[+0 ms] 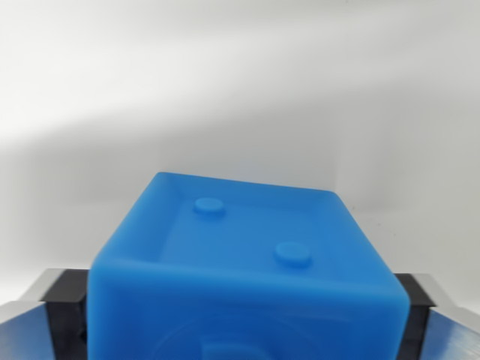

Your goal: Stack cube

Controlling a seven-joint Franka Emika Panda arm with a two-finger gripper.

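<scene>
A blue cube (244,277) fills the lower middle of the wrist view, sitting squarely between the two fingers of the end effector (244,319). The dark pad of one finger (66,300) shows at the wrist view's left, beside the cube's side; the other pad (417,304) shows at the wrist view's right, likewise beside the opposite side. No gap is visible on either side, but the end effector is only around the cube, not yet closed on it.

The cube's upper face is recessed, with a raised rim around it and two small round studs (209,205) standing on it (one toward the far left corner, one nearer the right edge). The near face, closest to the camera, carries a faint circular relief and a raised shape cut off by the bottom edge.

Beyond the cube lies a pale, plain surface (240,97), brighter in a diagonal band above and greyer nearer the end effector. Whether the cube touches this surface or is clear of it cannot be told from this view.
</scene>
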